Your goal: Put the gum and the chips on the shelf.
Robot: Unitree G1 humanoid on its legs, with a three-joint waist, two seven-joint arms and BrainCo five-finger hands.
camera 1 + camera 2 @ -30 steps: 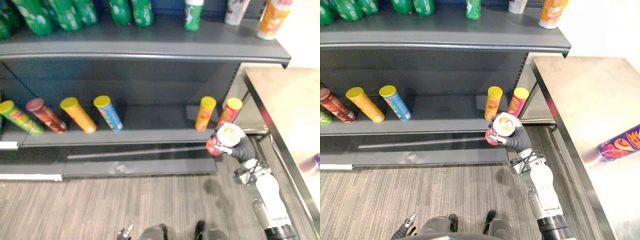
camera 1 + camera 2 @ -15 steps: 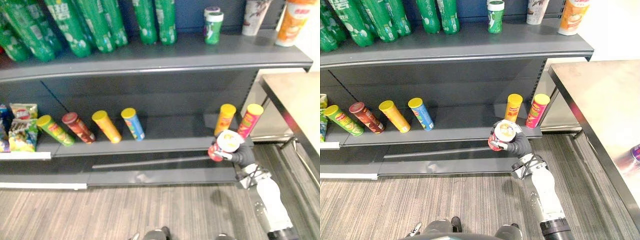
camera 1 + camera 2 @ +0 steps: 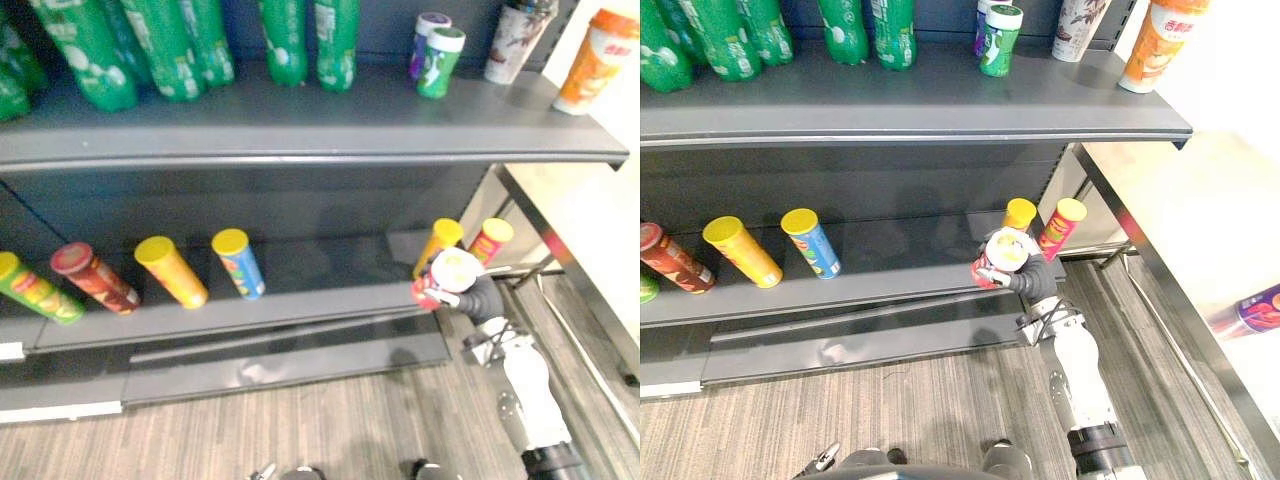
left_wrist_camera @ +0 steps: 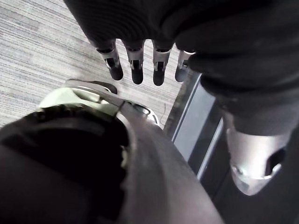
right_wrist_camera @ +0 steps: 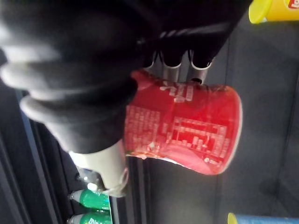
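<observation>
You're facing a dark shelf unit (image 3: 940,110) that spans the upper half of the head view. A silver tabletop (image 3: 1185,225) runs down the right edge, with a purple can (image 3: 1252,309) lying on it at mid right. Striped floor (image 3: 890,410) lies across the bottom.

Green bottles (image 3: 720,35) stand along the upper left of the top board, and two cups (image 3: 1155,40) stand at its upper right. Between them, near top centre, is the green gum tub (image 3: 998,40).

On the lower board, chip cans lean in a row at the left (image 3: 740,250). A yellow can (image 3: 1018,213) and a pink can (image 3: 1062,224) stand right of centre.

Your right hand (image 3: 1033,280), just right of centre, has its fingers and thumb wrapped round the red chip can (image 5: 187,130). The can is tilted with its pale lid up, at the front edge of the lower board, just beside the yellow can. You can't tell whether it touches the board.

Your left hand (image 4: 154,28) hangs over the floor with its fingers (image 4: 137,70) straight and nothing in them.
</observation>
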